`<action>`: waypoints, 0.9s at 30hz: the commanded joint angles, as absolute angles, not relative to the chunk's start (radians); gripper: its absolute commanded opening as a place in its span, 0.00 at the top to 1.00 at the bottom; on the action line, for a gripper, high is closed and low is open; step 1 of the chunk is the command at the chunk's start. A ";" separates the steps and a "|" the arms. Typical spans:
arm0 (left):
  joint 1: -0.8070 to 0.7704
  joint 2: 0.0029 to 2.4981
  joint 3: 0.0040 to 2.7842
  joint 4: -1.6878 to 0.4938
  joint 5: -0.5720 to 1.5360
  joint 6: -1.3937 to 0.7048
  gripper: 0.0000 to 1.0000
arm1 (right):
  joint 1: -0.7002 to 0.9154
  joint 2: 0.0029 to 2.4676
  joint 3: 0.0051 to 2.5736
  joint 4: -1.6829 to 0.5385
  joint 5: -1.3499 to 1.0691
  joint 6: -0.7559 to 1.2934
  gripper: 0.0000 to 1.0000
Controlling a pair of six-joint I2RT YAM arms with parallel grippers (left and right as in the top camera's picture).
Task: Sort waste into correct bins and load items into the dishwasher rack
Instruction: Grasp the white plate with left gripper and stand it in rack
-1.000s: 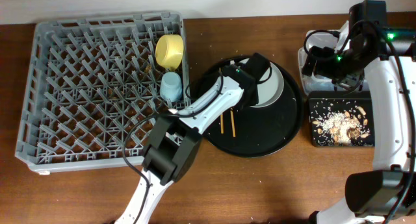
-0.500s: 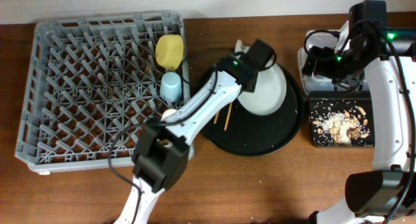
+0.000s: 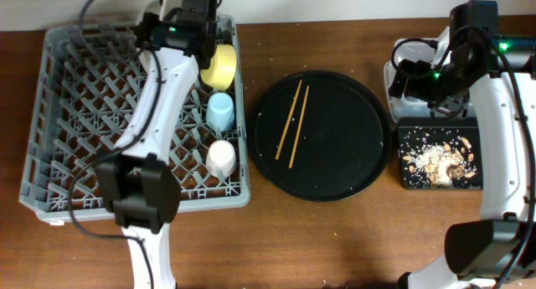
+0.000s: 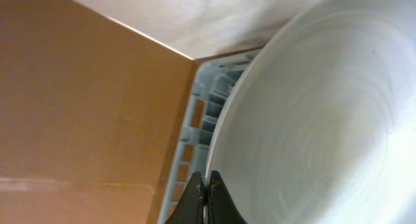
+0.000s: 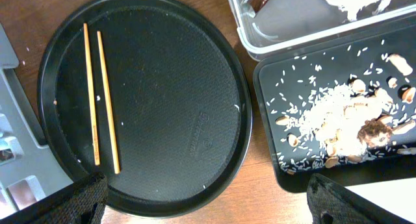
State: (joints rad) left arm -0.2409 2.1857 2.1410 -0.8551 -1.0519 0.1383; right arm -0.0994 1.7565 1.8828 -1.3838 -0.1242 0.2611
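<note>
2 white arms (image 3: 157, 88) — black joints (image 3: 142, 197), cables (image 3: 100, 0)

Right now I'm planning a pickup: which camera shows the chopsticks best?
The right wrist view: the chopsticks lie large and unobstructed, side by side on the round black tray. Overhead shows them whole but smaller. The left wrist view shows only the plate and rack, no chopsticks.

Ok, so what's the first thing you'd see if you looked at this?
Probably the large square grey plastic rack on the left, with the left arm's tool pinching a pale round plate at its far side. Then the two thin wooden chopsticks lying on the large round black tray in the middle.
</note>
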 commanded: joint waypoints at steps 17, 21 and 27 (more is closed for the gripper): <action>-0.480 2.255 2.388 -1.254 0.065 -0.063 0.11 | -0.099 1.760 1.888 -1.384 -0.120 0.263 0.02; -0.535 2.348 2.211 -1.214 0.065 -0.191 0.30 | -0.099 1.760 1.888 -1.384 -0.120 0.263 0.02; -0.571 2.473 2.190 -1.178 0.064 -0.194 0.36 | -0.099 1.760 1.888 -1.384 -0.120 0.263 0.02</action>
State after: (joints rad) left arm -0.5655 2.4241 2.1952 -1.1839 0.0536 -0.1810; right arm -0.0994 1.7573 1.8828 -1.3842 -0.1246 0.2615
